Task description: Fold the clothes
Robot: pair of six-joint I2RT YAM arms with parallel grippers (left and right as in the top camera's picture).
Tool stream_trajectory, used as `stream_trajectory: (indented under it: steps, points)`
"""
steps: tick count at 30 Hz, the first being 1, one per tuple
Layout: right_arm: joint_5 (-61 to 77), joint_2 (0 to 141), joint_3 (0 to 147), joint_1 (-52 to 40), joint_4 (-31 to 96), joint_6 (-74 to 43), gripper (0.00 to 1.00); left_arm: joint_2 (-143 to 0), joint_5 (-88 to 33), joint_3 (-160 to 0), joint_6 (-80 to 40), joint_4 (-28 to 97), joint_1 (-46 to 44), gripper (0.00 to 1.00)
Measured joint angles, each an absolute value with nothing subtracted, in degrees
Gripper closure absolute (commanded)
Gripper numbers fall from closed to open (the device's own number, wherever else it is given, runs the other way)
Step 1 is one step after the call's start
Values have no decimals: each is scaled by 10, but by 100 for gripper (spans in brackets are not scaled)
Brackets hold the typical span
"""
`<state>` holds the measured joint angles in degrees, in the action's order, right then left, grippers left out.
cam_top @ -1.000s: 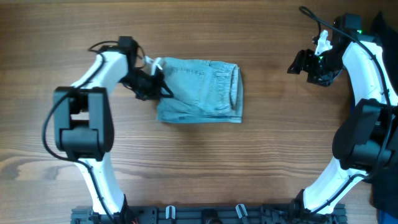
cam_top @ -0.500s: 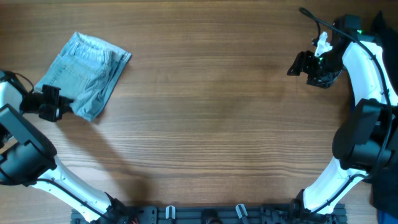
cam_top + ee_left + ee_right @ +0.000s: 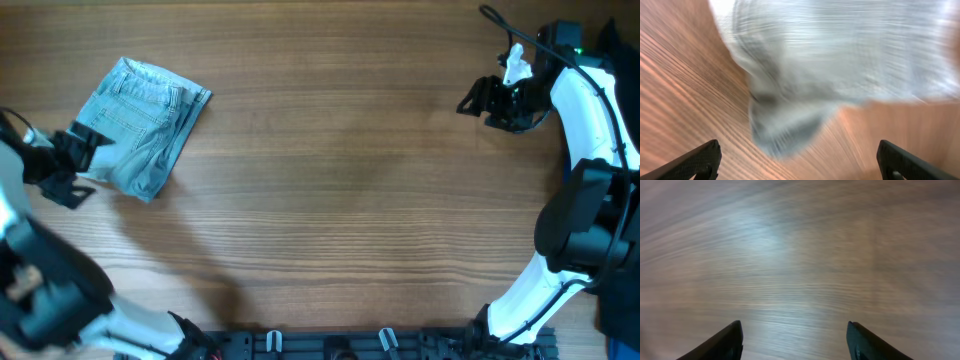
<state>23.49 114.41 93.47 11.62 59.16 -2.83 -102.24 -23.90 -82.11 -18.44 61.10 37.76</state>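
The left claw (image 3: 78, 166) stood wide open at the 9 o'clock edge of the table (image 3: 330, 210), its two dark fingers spread and gripping nothing. Seen from its own wrist camera, the left claw (image 3: 800, 165) showed only two tips, one in each lower corner, with cloth and bare wood between them.

Just off that claw, toward 1 o'clock, lay the denim shorts (image 3: 140, 125). They were folded into a compact light blue bundle near the table's 10 o'clock corner. The bundle was tilted, so its long axis ran from about 1 o'clock down to 7 o'clock, and stitched seams showed on its top face. The claw's upper finger sat right at the bundle's lower left edge, but whether it touched the cloth could not be told. In the wrist view the denim shorts (image 3: 840, 55) filled the frame toward 12 o'clock, heavily blurred, with a darker fold at the cloth's 7 o'clock side. Most of it lay ahead of the tips.

The right claw (image 3: 480, 100) hung at about 2 o'clock over the table, well apart from the shorts, its tips pointing toward 9 o'clock. Its wrist camera showed the right claw (image 3: 795, 342) partly open and empty, with only blurred wood grain beyond it.
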Motion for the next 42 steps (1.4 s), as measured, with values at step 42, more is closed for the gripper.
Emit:
stream_trajectory:
  steps: [42]
  points:
    - [296,534,930,117,680,-190,0,-484,-135,-823,56,707,27,0]
